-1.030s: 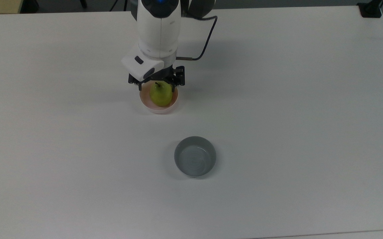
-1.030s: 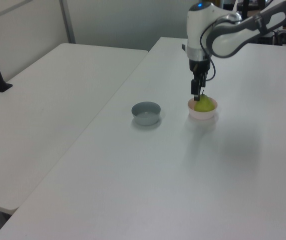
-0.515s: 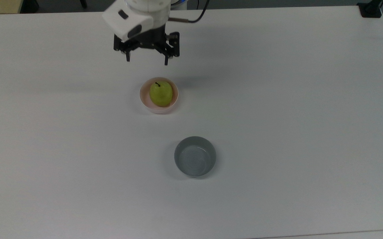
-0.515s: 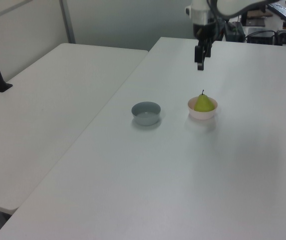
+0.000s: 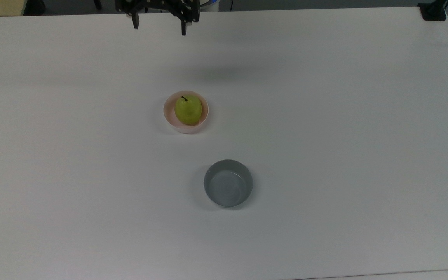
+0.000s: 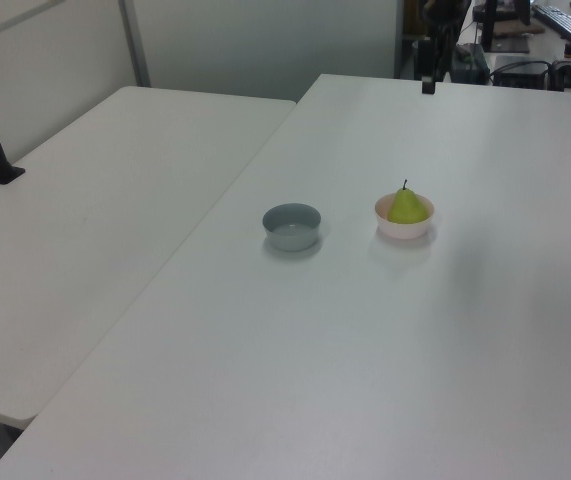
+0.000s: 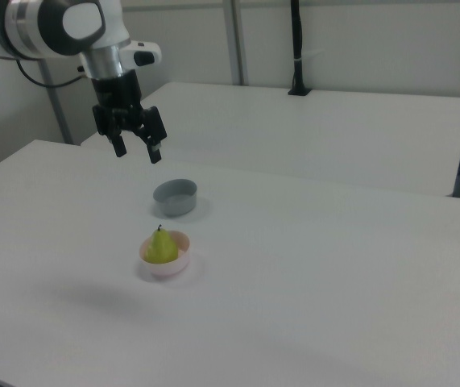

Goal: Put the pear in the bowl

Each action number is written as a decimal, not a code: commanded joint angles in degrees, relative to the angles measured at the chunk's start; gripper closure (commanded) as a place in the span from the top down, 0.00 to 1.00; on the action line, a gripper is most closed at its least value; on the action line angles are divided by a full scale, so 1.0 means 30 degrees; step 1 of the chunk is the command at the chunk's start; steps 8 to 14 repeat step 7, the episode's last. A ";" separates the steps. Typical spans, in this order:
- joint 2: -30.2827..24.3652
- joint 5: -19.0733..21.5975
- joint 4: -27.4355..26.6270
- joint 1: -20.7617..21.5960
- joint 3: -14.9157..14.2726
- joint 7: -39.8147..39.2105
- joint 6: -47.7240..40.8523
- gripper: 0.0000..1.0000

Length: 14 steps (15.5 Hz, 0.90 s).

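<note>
The pear point(image 5: 188, 110) sits upright inside the pink bowl point(image 5: 168, 116), stem pointing up, its base down in the bowl's hollow and its body well within the rim. Judged from that, the placing itself looks done, and the step in hand is the clearing away of the arm.

The gripper point(image 7: 137, 151) hangs high above the table point(image 5: 325, 116), fingers spread wide with nothing between them. In the top view it is at the 12 o'clock edge, well apart from the bowl and a little toward 11 o'clock of it. In the right view it is up toward 11 o'clock from the pear point(image 7: 161, 246), above the grey bowl point(image 7: 175, 196) in the picture, though it touches neither.

To finish well, the arm needs only a clean, steady pull-off: go up and away toward the 12 o'clock side of the top view, and avoid sweeping low over either bowl. The pear looks glossy and round, so it probably rocks easily; a brush against the pink bowl's rim could tip it out. The fingers are best left spread until the arm is parked, since there is nothing to hold.

The grey bowl point(image 5: 228, 183) lies toward 5 o'clock of the pink bowl in the top view, apart from it and with nothing inside; it needs no attention
</note>
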 commanded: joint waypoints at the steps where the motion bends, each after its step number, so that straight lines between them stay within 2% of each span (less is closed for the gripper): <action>1: -0.0015 0.0369 0.0586 -0.0044 -0.0089 -0.0135 -0.0783 1.00; 14: 0.0014 0.0340 0.0586 -0.0161 -0.0030 -0.0135 -0.0724 1.00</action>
